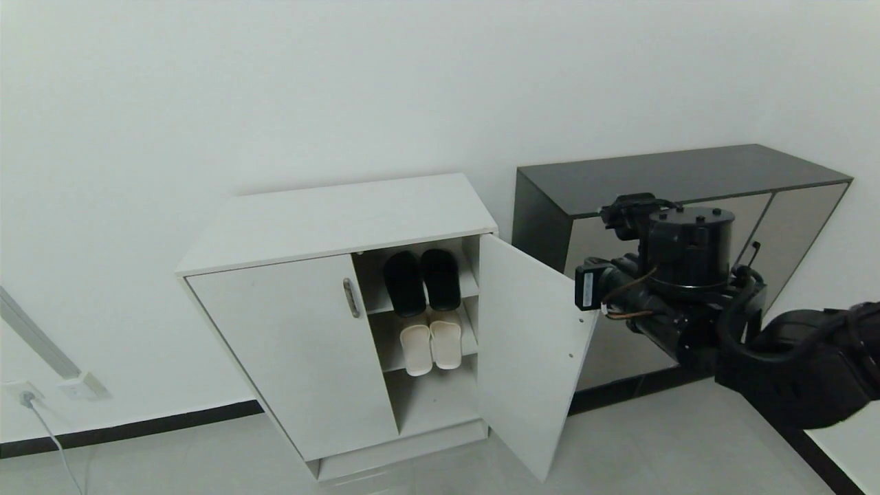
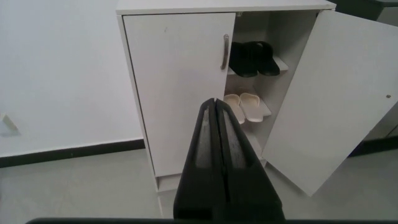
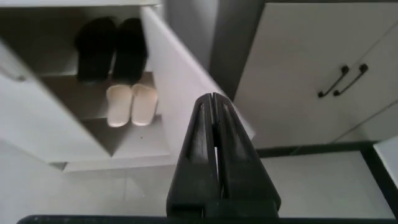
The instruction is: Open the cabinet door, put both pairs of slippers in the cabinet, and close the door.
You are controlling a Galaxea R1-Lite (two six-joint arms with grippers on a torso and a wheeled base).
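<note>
The white cabinet [image 1: 330, 220] stands against the wall with its right door [image 1: 529, 344] swung open and its left door [image 1: 289, 350] closed. A black pair of slippers [image 1: 421, 280] lies on the top shelf. A white pair of slippers [image 1: 431, 347] lies on the shelf below. My right arm [image 1: 660, 295] hangs just behind the open door's outer edge. In the right wrist view my right gripper [image 3: 214, 99] is shut and empty, close to the door [image 3: 180, 87]. My left gripper [image 2: 215, 102] is shut and empty, held back from the cabinet front, level with the white slippers [image 2: 245, 106].
A dark sideboard [image 1: 680, 172] stands to the right of the cabinet, close behind the open door. A wall socket with a cable [image 1: 27, 397] sits low on the left wall. The grey floor in front of the cabinet is bare.
</note>
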